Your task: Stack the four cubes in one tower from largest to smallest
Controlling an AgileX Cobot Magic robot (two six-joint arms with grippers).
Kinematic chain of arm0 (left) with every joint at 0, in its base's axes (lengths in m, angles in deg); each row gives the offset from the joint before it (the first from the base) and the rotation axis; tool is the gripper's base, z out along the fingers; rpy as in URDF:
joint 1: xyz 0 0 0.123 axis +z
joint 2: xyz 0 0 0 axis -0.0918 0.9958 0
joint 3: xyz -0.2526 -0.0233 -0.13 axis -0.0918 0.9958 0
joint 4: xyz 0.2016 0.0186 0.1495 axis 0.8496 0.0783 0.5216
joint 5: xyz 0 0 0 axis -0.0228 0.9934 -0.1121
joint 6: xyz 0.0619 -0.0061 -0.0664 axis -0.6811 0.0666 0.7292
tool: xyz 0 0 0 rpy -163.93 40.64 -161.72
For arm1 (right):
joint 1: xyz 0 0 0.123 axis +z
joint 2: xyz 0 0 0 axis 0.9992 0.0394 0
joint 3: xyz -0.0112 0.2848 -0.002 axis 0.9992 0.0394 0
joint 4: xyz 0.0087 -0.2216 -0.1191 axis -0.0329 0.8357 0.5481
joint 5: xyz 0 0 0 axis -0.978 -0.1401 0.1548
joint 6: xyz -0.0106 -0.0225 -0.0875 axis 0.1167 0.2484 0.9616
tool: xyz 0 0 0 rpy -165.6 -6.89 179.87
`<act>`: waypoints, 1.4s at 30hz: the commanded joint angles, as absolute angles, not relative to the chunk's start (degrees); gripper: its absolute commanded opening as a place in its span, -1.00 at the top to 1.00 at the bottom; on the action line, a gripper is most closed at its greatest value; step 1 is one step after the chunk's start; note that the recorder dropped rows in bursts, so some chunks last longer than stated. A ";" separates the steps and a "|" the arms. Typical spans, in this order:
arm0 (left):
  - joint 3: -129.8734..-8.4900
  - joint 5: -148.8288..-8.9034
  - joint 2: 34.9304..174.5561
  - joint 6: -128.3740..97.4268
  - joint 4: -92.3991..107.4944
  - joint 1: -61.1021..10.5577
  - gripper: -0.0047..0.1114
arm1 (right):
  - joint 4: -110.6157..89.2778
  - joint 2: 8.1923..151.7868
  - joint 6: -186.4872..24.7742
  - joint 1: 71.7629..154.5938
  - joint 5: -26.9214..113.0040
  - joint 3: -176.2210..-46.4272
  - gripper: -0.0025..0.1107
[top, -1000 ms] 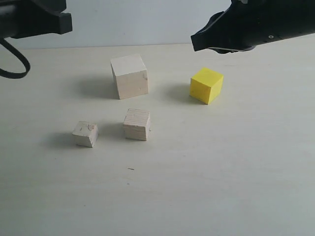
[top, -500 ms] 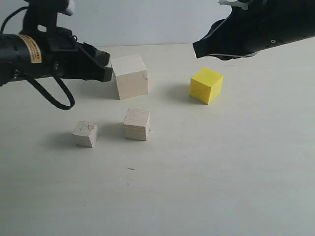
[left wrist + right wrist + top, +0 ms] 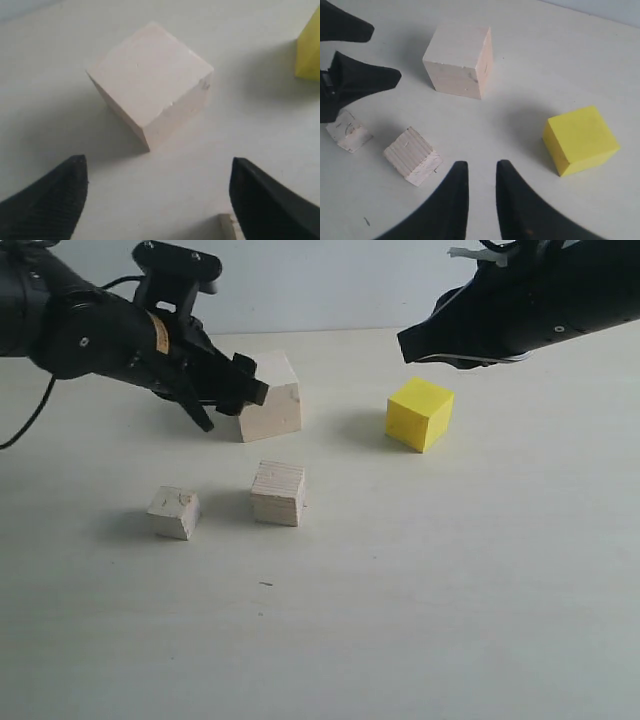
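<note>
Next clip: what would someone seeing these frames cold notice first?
The bright yellow cube stands alone at right in the exterior view, the only strong colour on the pale table. At left, the left gripper points wide open at the large pale cube, not touching it. The striped-grain cube and the small cube sit apart in front, so nothing is stacked.

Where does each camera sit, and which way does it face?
Exterior: off the arms, looking down across the table at large pale cube, yellow cube, striped cube, small cube; left hand and right hand show.
Left wrist: on the left arm, looking down at the large pale cube; its open fingers show.
Right wrist: on the right arm, looking down at all cubes; its fingers and the left hand show.
Shared: all show the large pale cube.
</note>
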State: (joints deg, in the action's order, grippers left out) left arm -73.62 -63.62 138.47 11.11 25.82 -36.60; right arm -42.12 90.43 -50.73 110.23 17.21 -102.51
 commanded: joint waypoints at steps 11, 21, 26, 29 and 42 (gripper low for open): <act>-84.46 -50.77 144.98 11.72 15.34 -45.36 -0.26 | -41.92 90.08 -51.59 110.10 17.24 -102.85 0.58; -84.60 -46.08 146.13 11.20 8.27 -45.50 0.92 | -41.74 90.08 -51.59 110.10 17.16 -102.85 0.58; -84.60 -44.90 147.97 8.55 4.74 -45.78 0.91 | -41.74 90.08 -51.59 110.10 17.16 -102.85 0.58; -84.98 -45.44 147.96 5.84 1.94 -46.60 0.91 | -41.74 90.08 -51.59 110.10 17.16 -102.85 0.58; -86.64 -43.92 152.52 2.02 -2.52 -48.22 0.91 | -41.71 90.08 -51.59 110.10 16.88 -102.85 0.58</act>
